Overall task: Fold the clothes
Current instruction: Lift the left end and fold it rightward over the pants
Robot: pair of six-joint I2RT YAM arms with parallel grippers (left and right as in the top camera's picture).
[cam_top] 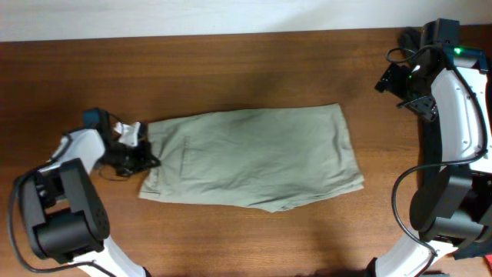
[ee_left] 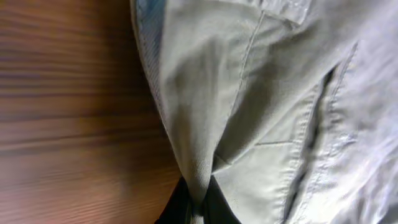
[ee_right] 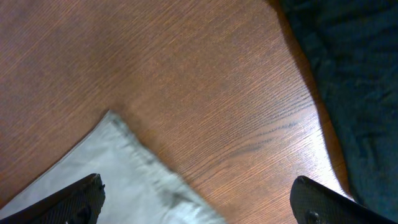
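The light khaki clothes [cam_top: 254, 158] lie spread flat across the middle of the wooden table, waistband end to the left. My left gripper [cam_top: 142, 158] is at that left edge, shut on a pinched fold of the fabric [ee_left: 198, 186]; the left wrist view shows the cloth, a pocket seam and stitching rising from the jaws [ee_left: 200, 211]. My right gripper [cam_top: 392, 77] is open and empty, raised near the table's far right. Its wrist view shows a corner of the clothes [ee_right: 118, 180] below the spread fingers [ee_right: 199, 199].
The brown wooden table [cam_top: 231, 69] extends behind and in front of the clothes. A dark cloth-like surface [ee_right: 348, 74] lies beyond the table's right edge. The arm bases stand at the front left [cam_top: 65, 223] and front right [cam_top: 446, 208].
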